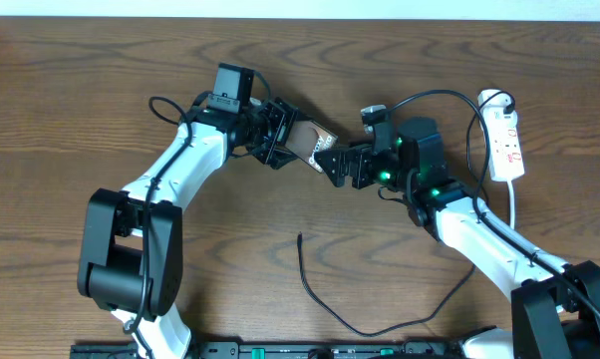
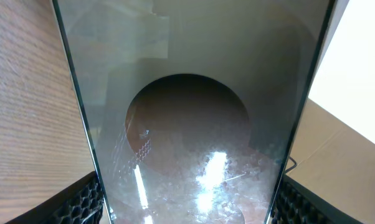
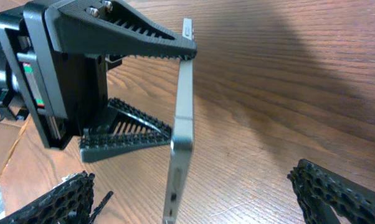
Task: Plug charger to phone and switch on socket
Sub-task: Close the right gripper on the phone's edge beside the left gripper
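Observation:
My left gripper (image 1: 280,133) is shut on the phone (image 1: 310,140) and holds it off the table, edge up. Its glossy brown face fills the left wrist view (image 2: 187,124) between the black jaws (image 2: 187,208). In the right wrist view the phone (image 3: 182,118) stands edge-on, clamped by the left fingers (image 3: 131,37). My right gripper (image 1: 332,165) is open, its jaws (image 3: 200,196) wide on either side of the phone's free end without touching it. The charger (image 1: 325,304) lies loose on the table, its tip (image 1: 300,237) pointing away from me. The white socket (image 1: 506,148) lies at the far right.
A white plug (image 1: 499,100) sits in the socket's far end and a white cord (image 1: 513,204) runs from the near end toward me. The right arm (image 1: 479,234) crosses over the charger's cable. The wooden table (image 1: 101,120) is bare on the left.

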Robot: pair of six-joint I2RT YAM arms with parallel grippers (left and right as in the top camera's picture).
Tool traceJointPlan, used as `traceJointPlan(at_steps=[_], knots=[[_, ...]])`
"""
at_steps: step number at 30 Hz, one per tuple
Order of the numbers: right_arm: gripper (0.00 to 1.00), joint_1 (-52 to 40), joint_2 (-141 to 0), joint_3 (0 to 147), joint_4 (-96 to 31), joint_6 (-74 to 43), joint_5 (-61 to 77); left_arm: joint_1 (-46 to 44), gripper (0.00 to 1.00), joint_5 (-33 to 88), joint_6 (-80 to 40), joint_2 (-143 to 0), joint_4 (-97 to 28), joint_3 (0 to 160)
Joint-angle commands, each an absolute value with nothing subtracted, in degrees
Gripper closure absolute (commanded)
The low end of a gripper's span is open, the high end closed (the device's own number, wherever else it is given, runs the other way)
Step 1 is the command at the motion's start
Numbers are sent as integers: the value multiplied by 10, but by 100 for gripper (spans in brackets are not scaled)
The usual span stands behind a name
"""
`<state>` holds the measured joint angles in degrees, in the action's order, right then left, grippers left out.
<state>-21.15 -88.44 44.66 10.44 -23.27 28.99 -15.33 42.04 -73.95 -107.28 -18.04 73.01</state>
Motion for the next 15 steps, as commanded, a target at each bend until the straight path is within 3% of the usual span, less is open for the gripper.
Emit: traceJointPlan(at_steps=[1,15], knots=[[1,-224,-888,458,105,-264,239,-169,93,434,-760,-1070,-177,731],[1,-232,-888,458,114,-378,204,-181,93,476,-814,-1070,-162,731]])
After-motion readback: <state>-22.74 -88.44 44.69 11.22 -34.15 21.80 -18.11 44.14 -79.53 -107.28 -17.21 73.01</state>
